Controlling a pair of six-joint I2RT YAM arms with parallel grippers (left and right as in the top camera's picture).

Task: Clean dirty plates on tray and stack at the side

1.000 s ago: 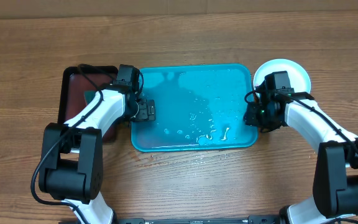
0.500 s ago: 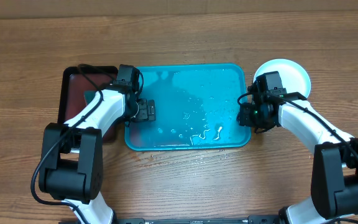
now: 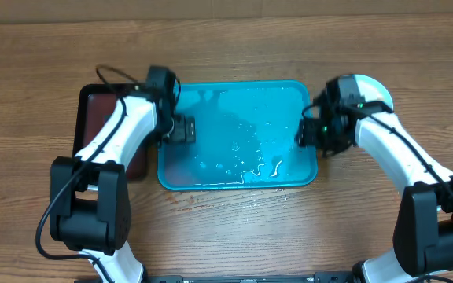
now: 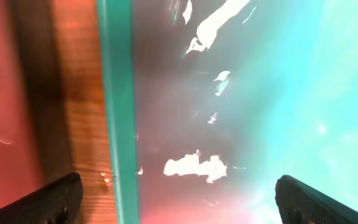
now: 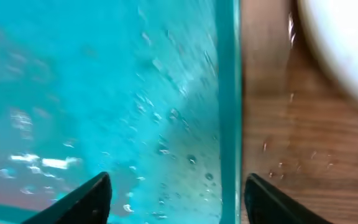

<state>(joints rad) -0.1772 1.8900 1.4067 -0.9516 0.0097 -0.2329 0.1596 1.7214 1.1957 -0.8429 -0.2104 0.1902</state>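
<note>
The turquoise tray (image 3: 238, 169) lies wet and bare in the middle of the table, with water drops and puddles on its floor. My left gripper (image 3: 181, 130) is open and straddles the tray's left rim (image 4: 118, 118); its fingers (image 4: 58, 200) touch nothing. On the other side, my right gripper (image 3: 309, 135) is open astride the right rim (image 5: 229, 106), one finger (image 5: 87, 200) over the tray floor and the other over the wood. A round white plate (image 3: 372, 88) with a pale cyan edge rests on the tabletop beside the tray's far right corner, partly hidden by my right arm. It shows as a white curve (image 5: 347, 43) in the right wrist view.
A black tray with a dark red inside (image 3: 101, 118) sits just left of the turquoise tray, a narrow strip of wood (image 4: 82, 124) between them. Water drops speckle the wood (image 5: 291, 155) right of the tray. Brown tabletop extends all round.
The turquoise tray slid a little to the left. My right gripper's jaws have widened off the right rim, and both wrists have shifted toward the far side.
</note>
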